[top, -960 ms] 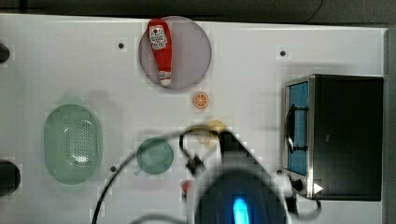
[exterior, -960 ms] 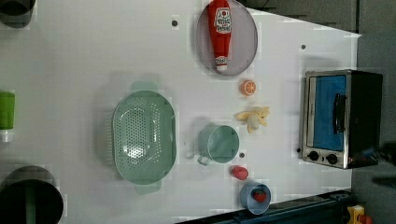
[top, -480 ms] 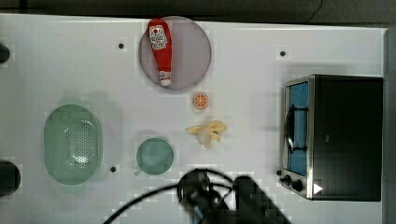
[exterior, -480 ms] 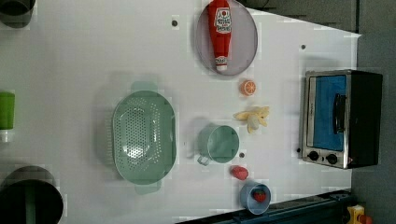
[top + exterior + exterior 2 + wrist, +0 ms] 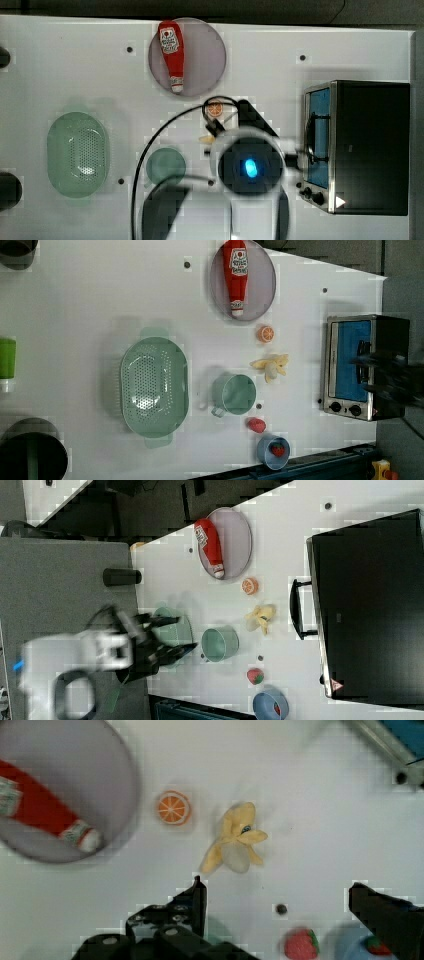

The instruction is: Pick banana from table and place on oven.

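Banana (image 5: pixel 234 845), half-peeled, lies on the white table (image 5: pixel 100 300) between the orange slice (image 5: pixel 173 807) and green cup (image 5: pixel 233 394), near the oven (image 5: pixel 365 365); the gripper (image 5: pixel 280 905), wide open and empty, probably should centre over its middle before descending.

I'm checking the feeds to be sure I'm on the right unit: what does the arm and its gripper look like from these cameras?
The arm has a pale grey-white shell with a round end cap showing a small blue light in the top view. A thin black cable loops off it. The gripper is black, with two flat, dark fingers on a black body with silver screws.
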### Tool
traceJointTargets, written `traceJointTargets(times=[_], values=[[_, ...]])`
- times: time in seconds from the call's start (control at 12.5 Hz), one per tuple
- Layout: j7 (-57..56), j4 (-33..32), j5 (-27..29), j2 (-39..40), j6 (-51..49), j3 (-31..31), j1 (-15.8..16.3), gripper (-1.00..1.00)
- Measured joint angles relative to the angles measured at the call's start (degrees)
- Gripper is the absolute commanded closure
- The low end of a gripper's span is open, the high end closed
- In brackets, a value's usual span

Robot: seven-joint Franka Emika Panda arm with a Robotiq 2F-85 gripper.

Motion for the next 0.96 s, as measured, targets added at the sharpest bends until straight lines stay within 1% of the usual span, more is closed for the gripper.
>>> traceJointTargets(times=[0.08,0.24,0.56,0.72,0.8,0.96], values=[[0.00,-1.34,-0.16,4.07,4.27,0.37,-0.32,-1.00],[0.00,-4.59,0.75,10.30,9.19,0.10,-0.05,-1.00],[0.10,-4.81,1.09,22.97,21.92,-0.33,-0.07,-1.00],[0.09,-6.83,0.67,26.68,27.04,-0.54,-0.28,-1.00],[0.10,-8.17,0.27,27.75,29.84,-1.22,0.27,-1.00],[0.14,-8.06,-0.80,31.03,33.59,-0.92,0.14,-1.00]])
